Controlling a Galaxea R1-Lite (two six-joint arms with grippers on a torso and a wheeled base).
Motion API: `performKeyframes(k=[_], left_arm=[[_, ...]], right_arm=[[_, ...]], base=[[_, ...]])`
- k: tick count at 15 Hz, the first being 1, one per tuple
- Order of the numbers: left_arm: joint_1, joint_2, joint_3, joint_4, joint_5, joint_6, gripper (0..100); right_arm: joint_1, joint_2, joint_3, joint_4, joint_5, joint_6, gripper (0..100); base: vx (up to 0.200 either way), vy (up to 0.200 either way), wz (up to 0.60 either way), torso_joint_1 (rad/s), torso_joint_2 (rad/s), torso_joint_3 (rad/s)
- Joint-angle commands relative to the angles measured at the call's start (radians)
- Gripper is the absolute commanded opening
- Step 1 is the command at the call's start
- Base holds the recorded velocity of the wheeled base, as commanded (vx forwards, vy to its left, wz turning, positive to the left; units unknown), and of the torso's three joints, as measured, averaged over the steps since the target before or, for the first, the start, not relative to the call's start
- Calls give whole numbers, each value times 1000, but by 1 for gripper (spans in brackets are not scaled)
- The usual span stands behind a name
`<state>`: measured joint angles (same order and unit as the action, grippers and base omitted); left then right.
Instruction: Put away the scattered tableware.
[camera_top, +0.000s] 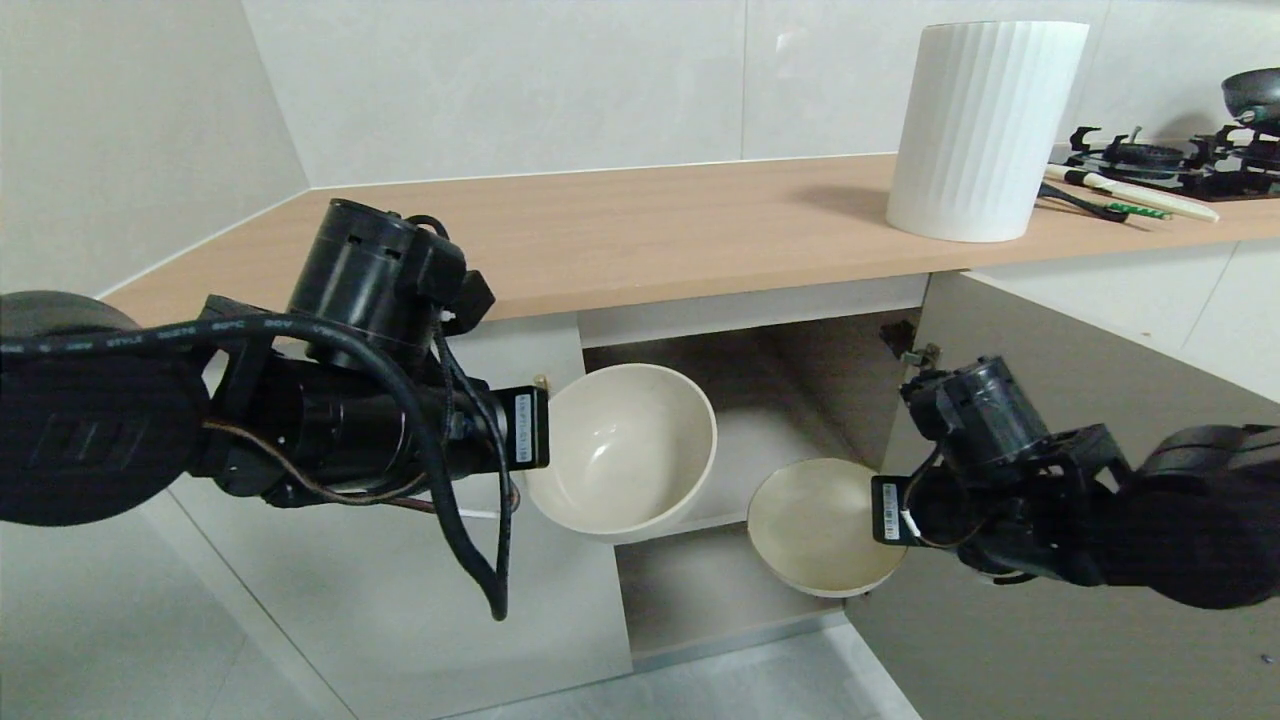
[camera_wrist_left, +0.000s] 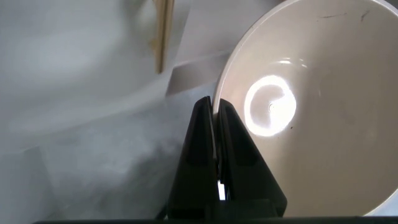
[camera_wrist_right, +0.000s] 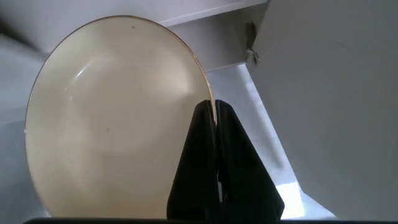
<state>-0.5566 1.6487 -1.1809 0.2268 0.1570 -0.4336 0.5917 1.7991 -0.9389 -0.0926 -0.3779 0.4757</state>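
Observation:
Two cream bowls hang in front of an open lower cabinet (camera_top: 740, 420). The larger bowl (camera_top: 625, 465) (camera_wrist_left: 311, 112) is tilted on its side, and my left gripper (camera_top: 535, 430) (camera_wrist_left: 216, 118) is shut on its rim. Lower and to the right, the smaller bowl (camera_top: 820, 525) (camera_wrist_right: 112, 118) is also tipped up, with my right gripper (camera_top: 885, 510) (camera_wrist_right: 214, 118) shut on its rim. Both bowls are held in the air just outside the cabinet opening, near its shelf (camera_top: 770, 430).
The cabinet door (camera_top: 1050, 420) stands open to the right, close behind my right arm. On the wooden counter (camera_top: 620, 230) above stand a tall white ribbed container (camera_top: 985, 130), some utensils (camera_top: 1130, 195) and a black stove (camera_top: 1190, 160). Grey floor (camera_top: 700, 685) lies below.

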Motion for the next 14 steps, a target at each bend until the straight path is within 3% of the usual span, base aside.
performKeyframes(k=[1, 3, 8, 14], left_arm=[[4, -12, 1, 36, 1, 29, 0], [4, 3, 0, 65, 1, 52, 0], [4, 16, 0, 65, 1, 52, 0], [1, 16, 1, 63, 1, 52, 0]], right_arm=[[-73, 224, -115, -59, 4, 0, 0], [-122, 330, -245, -59, 4, 0, 0], [-165, 563, -535, -56, 2, -16, 0], [-167, 709, -705, -58, -1, -46, 0]], base=[[0, 0, 0, 0, 0, 0], [0, 0, 0, 0, 0, 0], [0, 0, 0, 0, 0, 0], [0, 0, 0, 0, 0, 0]])
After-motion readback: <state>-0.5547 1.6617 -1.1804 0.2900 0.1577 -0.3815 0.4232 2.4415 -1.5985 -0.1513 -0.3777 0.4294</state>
